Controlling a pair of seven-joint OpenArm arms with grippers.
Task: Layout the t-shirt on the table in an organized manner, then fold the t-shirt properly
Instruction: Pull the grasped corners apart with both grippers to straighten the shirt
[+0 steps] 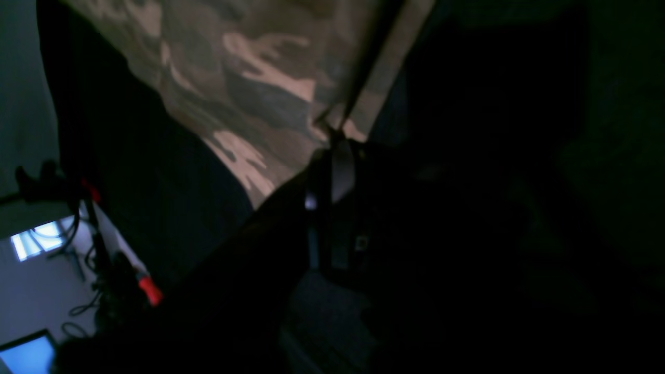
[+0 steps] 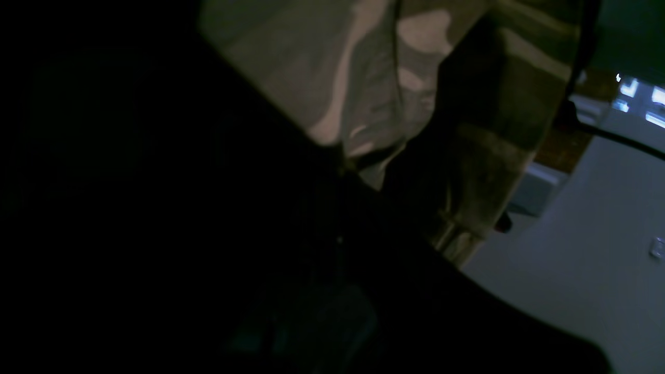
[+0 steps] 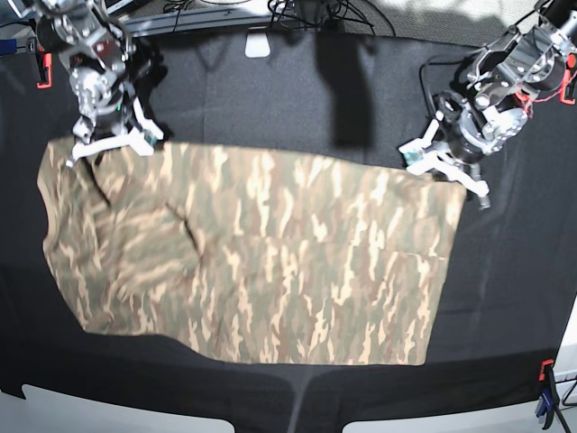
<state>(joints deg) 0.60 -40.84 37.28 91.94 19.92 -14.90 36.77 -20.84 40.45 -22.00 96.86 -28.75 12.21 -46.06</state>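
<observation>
The camouflage t-shirt [image 3: 261, 262] lies spread across the black table [image 3: 270, 99], with a folded-over patch at its left. My right gripper [image 3: 102, 144] is at the shirt's far left corner. In the right wrist view it [image 2: 358, 156] looks shut on the t-shirt [image 2: 337, 67]. My left gripper [image 3: 440, 170] is at the far right corner. In the left wrist view it [image 1: 335, 136] pinches the edge of the t-shirt [image 1: 249, 83]. The far edge runs nearly straight between the two grippers.
Red clamps sit at the table's far left [image 3: 42, 70], far right [image 3: 568, 86] and near right [image 3: 544, 370] edges, with a blue clamp [image 3: 550, 410] below. A white object [image 3: 258, 43] and cables lie at the far edge. Another red clamp [image 1: 150, 291] shows in the left wrist view.
</observation>
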